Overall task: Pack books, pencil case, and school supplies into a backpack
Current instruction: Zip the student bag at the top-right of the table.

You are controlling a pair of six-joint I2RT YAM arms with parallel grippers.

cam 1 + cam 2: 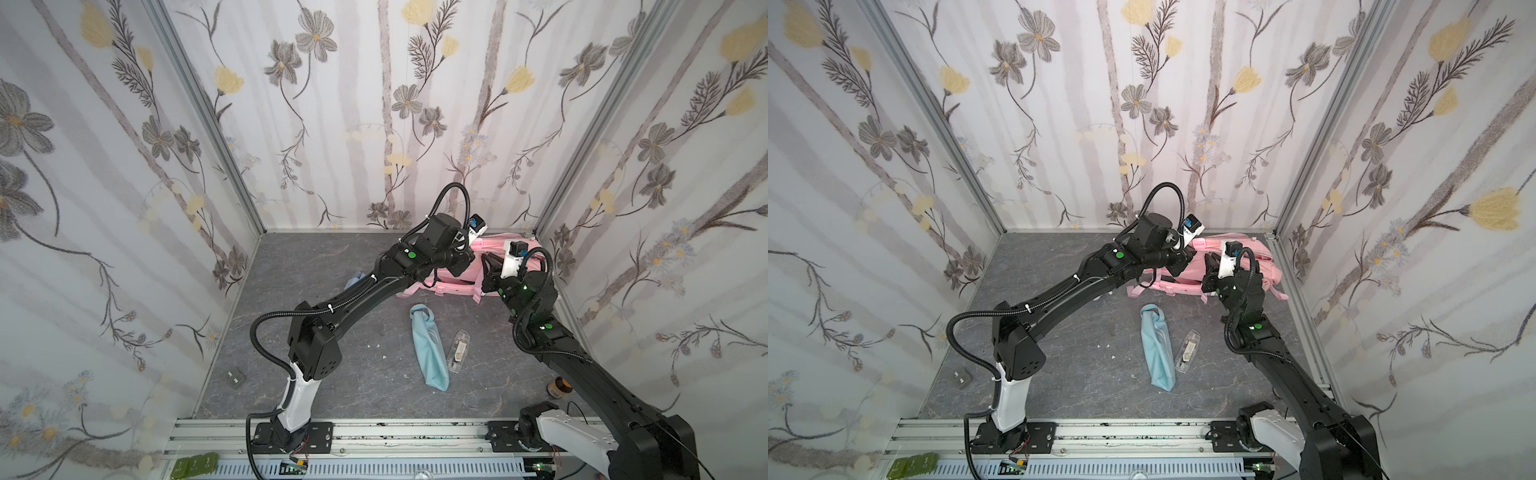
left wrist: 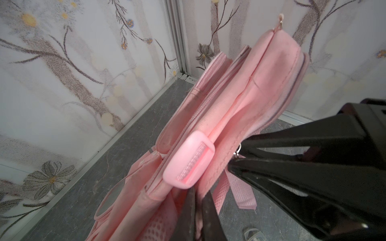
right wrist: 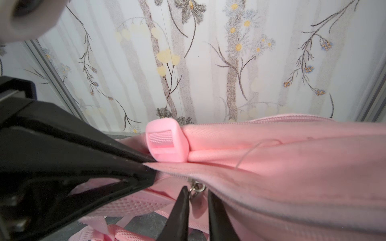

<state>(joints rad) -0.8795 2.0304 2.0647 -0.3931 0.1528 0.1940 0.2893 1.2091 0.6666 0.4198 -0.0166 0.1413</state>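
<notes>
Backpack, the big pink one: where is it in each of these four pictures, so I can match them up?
Top view: backpack at the far right corner of the grey floor.
Top view: backpack in the same corner.
Left wrist: close up, filling the middle of the picture.
Right wrist: close up, across the lower half.
Shared landmark: the flowered wall behind it, in all four.

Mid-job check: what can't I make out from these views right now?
- Whether the right hand will pinch the small metal zipper pull between its tips: they are still open around it.
- A pale-blue object: mostly behind the black left arm in a top view; unidentifiable.
- Inside of the pink fabric backpack: unseen. Wrist views show only its outside; the left arm and black right arm cover much of it in both top views.
- The books: in no view.
</notes>
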